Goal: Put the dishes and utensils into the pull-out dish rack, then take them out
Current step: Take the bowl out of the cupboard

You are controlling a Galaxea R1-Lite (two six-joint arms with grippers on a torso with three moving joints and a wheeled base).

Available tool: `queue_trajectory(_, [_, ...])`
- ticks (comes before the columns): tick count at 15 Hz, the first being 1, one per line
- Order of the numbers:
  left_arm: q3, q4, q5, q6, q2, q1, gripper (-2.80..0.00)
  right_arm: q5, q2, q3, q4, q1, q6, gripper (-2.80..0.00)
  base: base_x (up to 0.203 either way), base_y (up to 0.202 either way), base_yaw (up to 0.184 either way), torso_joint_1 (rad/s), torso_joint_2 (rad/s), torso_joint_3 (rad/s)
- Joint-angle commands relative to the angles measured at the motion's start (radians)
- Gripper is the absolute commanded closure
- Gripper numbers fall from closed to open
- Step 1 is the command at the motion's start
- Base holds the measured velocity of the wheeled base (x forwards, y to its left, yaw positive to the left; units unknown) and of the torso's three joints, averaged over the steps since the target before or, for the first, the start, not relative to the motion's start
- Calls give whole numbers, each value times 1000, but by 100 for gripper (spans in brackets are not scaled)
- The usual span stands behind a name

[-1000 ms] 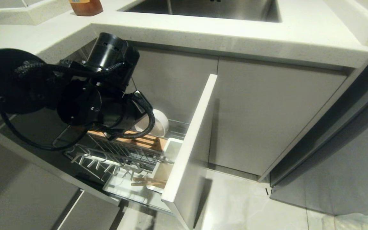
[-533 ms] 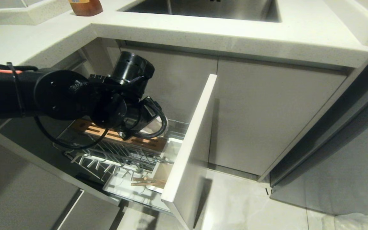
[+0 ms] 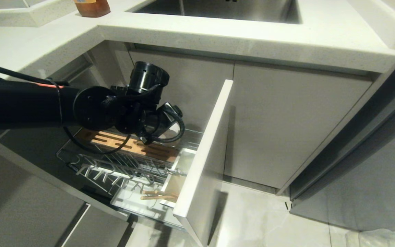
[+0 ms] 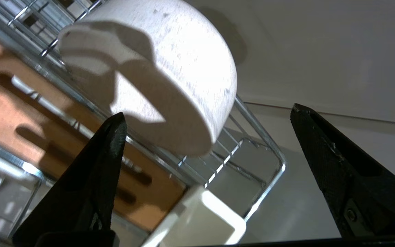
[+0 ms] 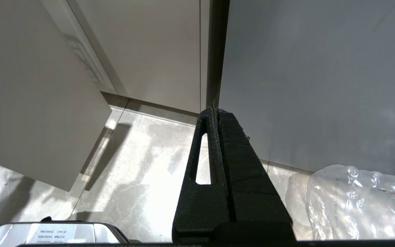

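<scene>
A home kitchen: a pale stone countertop (image 3: 245,37) holds a stainless sink (image 3: 225,10), with flat grey cabinet doors (image 3: 286,127) beneath it and a pull-out dish rack (image 3: 132,164) drawn open over the marbled tile floor (image 3: 259,219).
</scene>
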Motion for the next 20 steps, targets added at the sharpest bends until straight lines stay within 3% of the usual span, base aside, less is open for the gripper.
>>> queue_trajectory(1, [-13,-34,-4,19,38,17,-280,1,0,0,0,0,0,0,0,0,0,0,0,0])
queue_trajectory(12, [-76,-60,-6,64,107,37,-280,0,0,0,0,0,0,0,0,0,0,0,0,0])
queue_trajectory(13, [-76,-60,-6,65,108,37,-247,-1,0,0,0,0,0,0,0,0,0,0,0,0])
queue_trajectory(14, [-76,-60,-5,68,109,37,0,-1,0,0,1,0,0,0,0,0,0,0,0,0])
queue_trajectory(20, [-71,-58,-5,74,103,36,0,1,0,0,0,0,0,0,0,0,0,0,0,0])
